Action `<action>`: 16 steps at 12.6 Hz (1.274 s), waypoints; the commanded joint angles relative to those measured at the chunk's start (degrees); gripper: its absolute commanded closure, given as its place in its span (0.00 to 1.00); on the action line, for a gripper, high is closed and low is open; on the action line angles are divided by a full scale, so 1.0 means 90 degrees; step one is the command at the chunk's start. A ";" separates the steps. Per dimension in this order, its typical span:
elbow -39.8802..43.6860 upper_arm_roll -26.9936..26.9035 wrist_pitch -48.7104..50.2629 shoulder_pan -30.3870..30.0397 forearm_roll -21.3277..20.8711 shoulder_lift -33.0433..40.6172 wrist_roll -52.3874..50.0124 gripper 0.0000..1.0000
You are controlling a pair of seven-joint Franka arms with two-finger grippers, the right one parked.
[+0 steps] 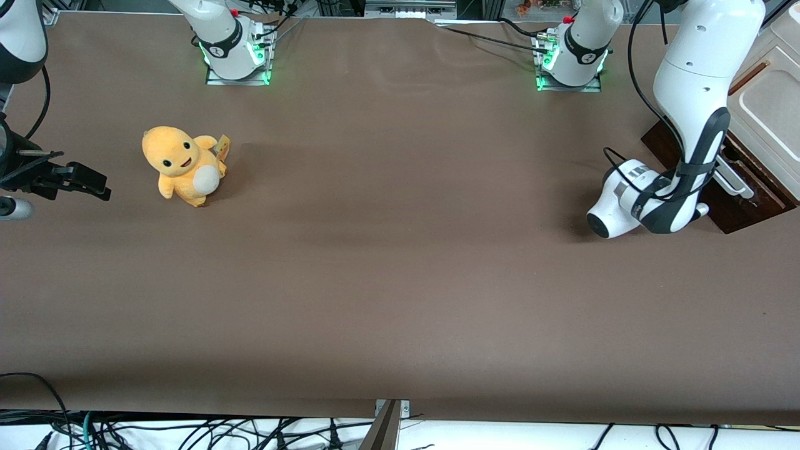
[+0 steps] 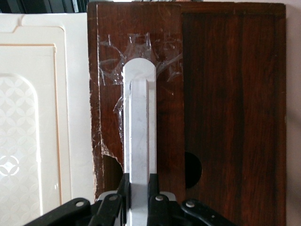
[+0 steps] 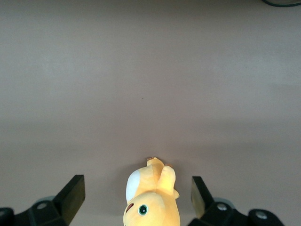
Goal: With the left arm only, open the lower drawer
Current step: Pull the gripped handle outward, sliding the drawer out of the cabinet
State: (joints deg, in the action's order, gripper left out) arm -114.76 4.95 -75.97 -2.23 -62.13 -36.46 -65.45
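You get even, bright overhead light across the brown tabletop, with soft shadows beside the plush toy and under the left arm. Green glow rims both arm bases. Your front view is sharp, with slight bending at the edges. In the left wrist view, the gripper sits at the white handle of the lower drawer; tape there catches glare, and the cream cabinet looks washed out.

Glossy white left arm, black pincer
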 commanded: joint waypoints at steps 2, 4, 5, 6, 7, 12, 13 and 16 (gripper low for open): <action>0.0173 0.0006 0.0111 0.0179 0.0038 0.0057 0.0123 1.00; 0.0280 0.0006 0.0247 0.0267 0.0077 0.0057 0.0163 1.00; 0.0280 0.0006 0.0277 0.0277 0.0096 0.0047 0.0172 1.00; 0.0280 0.0006 0.0277 0.0297 0.0106 0.0018 0.0173 1.00; 0.0329 0.0006 0.0277 0.0326 0.0106 -0.0021 0.0173 1.00; 0.0417 0.0006 0.0277 0.0365 0.0116 -0.0100 0.0163 1.00; 0.0417 0.0006 0.0277 0.0375 0.0116 -0.0109 0.0163 1.00; 0.0437 0.0006 0.0277 0.0453 0.0193 -0.0119 0.0163 1.00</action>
State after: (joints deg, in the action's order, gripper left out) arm -113.06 5.34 -75.20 0.34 -61.56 -36.95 -65.27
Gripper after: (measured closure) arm 0.819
